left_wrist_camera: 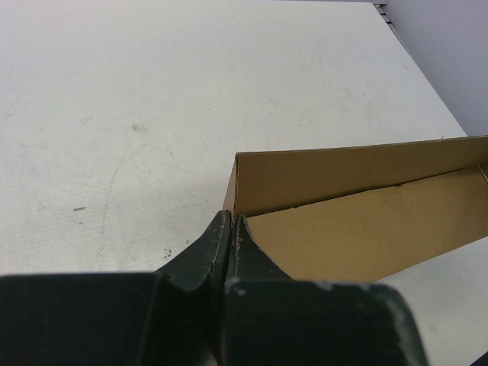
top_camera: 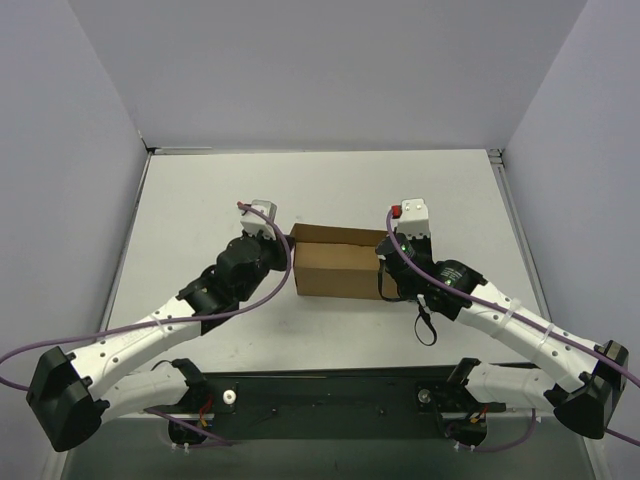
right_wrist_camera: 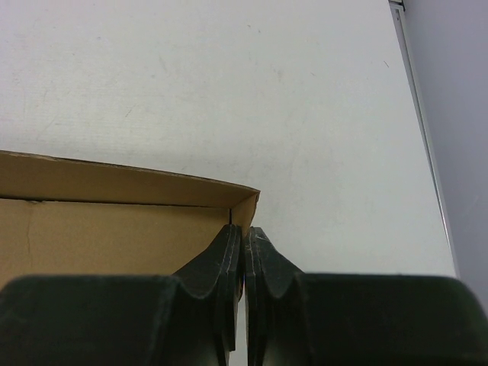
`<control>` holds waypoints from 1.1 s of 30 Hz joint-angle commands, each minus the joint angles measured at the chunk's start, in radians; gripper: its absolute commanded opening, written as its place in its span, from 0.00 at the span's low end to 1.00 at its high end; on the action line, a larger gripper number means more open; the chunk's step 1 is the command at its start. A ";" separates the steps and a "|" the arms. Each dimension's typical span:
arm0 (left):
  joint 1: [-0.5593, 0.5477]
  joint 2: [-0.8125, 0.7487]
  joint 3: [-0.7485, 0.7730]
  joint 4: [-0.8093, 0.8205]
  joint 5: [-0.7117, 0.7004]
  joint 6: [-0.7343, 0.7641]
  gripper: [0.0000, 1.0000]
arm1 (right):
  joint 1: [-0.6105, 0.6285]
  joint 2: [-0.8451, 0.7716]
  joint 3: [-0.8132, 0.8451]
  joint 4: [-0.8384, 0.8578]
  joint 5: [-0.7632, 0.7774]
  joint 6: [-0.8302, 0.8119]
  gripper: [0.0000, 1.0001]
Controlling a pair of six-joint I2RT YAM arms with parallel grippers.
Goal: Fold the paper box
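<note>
Shows shallow, open-topped box (top_camera: 335, 265) held up above middle of table (top_camera: 200, 200). Shows left gripper (left_wrist_camera: 231, 223) at box's left end wall and right gripper (right_wrist_camera: 244, 232) at box's right end wall, both pressed narrow, tips meeting cardboard edge; cardboard sits pinched between.

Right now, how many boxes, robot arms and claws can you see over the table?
Brown paper box: 1
Robot arms, the left arm and the right arm: 2
Claws, the left claw and the right claw: 2
Total: 5
</note>
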 commanded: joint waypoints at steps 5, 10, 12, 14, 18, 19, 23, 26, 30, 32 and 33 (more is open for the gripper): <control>-0.052 0.010 -0.018 -0.194 0.105 -0.040 0.00 | 0.030 -0.008 -0.004 0.080 -0.048 0.021 0.00; -0.052 0.023 0.031 -0.275 0.123 -0.036 0.00 | 0.031 -0.012 -0.004 0.078 -0.045 0.022 0.00; -0.055 0.042 0.063 -0.295 0.131 -0.059 0.00 | 0.031 -0.012 -0.005 0.078 -0.045 0.024 0.00; -0.066 0.054 0.068 -0.286 0.134 -0.092 0.00 | 0.031 -0.011 -0.007 0.078 -0.047 0.028 0.00; -0.087 0.071 0.045 -0.249 0.097 -0.139 0.00 | 0.033 -0.012 -0.008 0.075 -0.048 0.027 0.00; -0.090 0.071 0.037 -0.247 0.091 -0.147 0.00 | 0.033 -0.016 -0.010 0.075 -0.045 0.029 0.00; -0.113 0.065 0.019 -0.235 0.057 -0.182 0.00 | 0.033 -0.023 -0.019 0.074 -0.039 0.032 0.00; -0.133 0.066 0.008 -0.250 0.031 -0.191 0.00 | 0.033 -0.026 -0.020 0.074 -0.039 0.035 0.00; -0.153 0.076 -0.015 -0.261 0.025 -0.213 0.00 | 0.034 -0.025 -0.022 0.074 -0.039 0.038 0.00; -0.161 0.080 -0.026 -0.261 0.028 -0.225 0.00 | 0.034 -0.025 -0.024 0.074 -0.039 0.038 0.00; -0.164 0.083 -0.027 -0.261 0.033 -0.228 0.00 | 0.034 -0.026 -0.025 0.074 -0.039 0.039 0.00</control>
